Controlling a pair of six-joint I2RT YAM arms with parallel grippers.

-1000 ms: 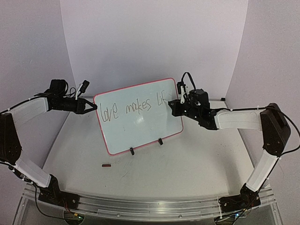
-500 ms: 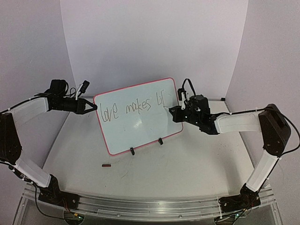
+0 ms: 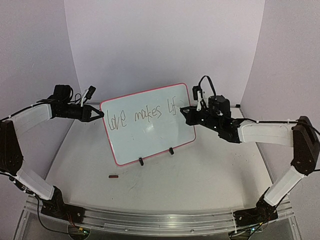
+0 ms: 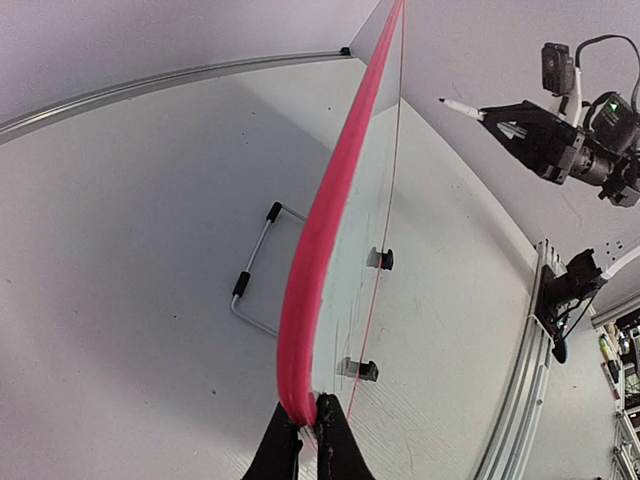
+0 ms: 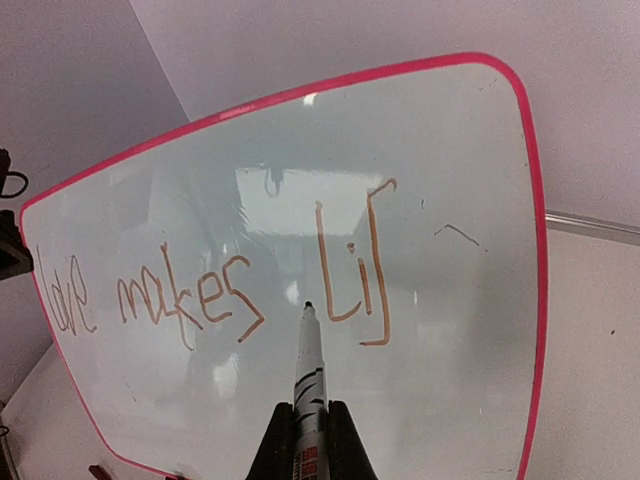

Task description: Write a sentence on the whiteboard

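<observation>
Lifting off mid-word: the right pincer [image 3: 186,111], clamped shut on the marker [image 5: 308,370], has swung back up to about 2 o'clock of the whiteboard [image 3: 150,140] after dipping lower half a sec ago. The left wrist view shows the nib clear of the glossy face, with a visible gap. The sentence [image 3: 142,115] reads "love makes lif" so far, w/ a small stray stroke just right of the "f". Judging by that, "life" lacks its "e" and the rest isn't begun, so the task looks a bit over halfway.

The left pincer [image 4: 305,440] hasn't budged; it is closed on the red-pink frame [image 4: 330,210] at the board's 9 o'clock edge, steadying it. The board stands tilted at mid table [image 3: 200,175] on two black clip feet [image 3: 141,161], with a wire stand [image 4: 255,285] behind it.

There is room at 3 o'clock – the "f" sits well clear of the frame, so an "e" easily fits before the rim. Towards 6 o'clock the board is blank below the first line, which leaves plenty of space for a second row. The right arm is stretched long, its elbow near the side wall at 3 o'clock. A small dark item [image 3: 113,176] lies at 7 o'clock of the board, well apart; can't tell what it is.
</observation>
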